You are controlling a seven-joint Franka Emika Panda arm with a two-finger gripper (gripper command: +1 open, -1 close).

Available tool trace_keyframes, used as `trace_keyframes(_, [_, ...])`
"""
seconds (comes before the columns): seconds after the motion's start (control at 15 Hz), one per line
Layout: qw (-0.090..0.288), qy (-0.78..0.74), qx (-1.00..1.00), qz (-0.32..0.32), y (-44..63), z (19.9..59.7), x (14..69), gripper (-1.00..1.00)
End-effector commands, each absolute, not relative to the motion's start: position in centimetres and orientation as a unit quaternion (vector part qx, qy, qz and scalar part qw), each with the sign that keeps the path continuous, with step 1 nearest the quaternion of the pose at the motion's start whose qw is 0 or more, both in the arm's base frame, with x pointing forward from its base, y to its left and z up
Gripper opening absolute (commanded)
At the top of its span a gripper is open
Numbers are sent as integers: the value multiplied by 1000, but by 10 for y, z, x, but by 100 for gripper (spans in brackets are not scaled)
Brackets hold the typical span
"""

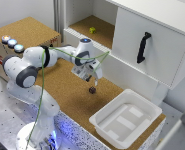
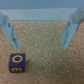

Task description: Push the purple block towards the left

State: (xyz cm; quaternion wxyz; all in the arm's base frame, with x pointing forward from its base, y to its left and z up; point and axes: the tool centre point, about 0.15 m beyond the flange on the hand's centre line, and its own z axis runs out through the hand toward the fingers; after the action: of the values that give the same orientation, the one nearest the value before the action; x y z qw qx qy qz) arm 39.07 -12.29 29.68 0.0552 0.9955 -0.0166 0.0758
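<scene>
The white arm's two-fingered gripper point(image 1: 94, 82) hangs low over the brown cork-textured tabletop point(image 1: 67, 92), its jaws spread wide with nothing between them. In the wrist view, the two pale blue, flat, slightly tapering fingers point(image 2: 68, 31) angle down toward the cork, well apart from each other. One small dark purple cube-like block point(image 2: 17, 63) lies on the cork near the gripper, outside the gap between the fingers and beside one fingertip, not touching it. The face it shows bears yellow markings, one of them ring-shaped. In the exterior view the same block point(image 1: 92, 90) sits just below the fingertips.

Beyond the gripper, one small yellow-green block point(image 1: 92, 30) rests on the cork-lined shelf of the white cabinet point(image 1: 142, 30), which carries one black handle point(image 1: 143, 47). One white rectangular plastic tray point(image 1: 111, 130) with smooth, rounded walls stands nearer the camera, to the exterior view's right of the gripper. Well apart, a tan box point(image 1: 27, 35) holds three round buttons point(image 1: 13, 43).
</scene>
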Motion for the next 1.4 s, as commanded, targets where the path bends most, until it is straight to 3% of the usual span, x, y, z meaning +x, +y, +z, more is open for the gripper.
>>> trace_keyframes(0.0, [51,35,996,66,-143,239,426,-100])
trace_keyframes(0.53, [32,2,999,41,-121,205,411,-100])
trace_keyframes(1.33, [2,4,999,33,-38,213,381,-100])
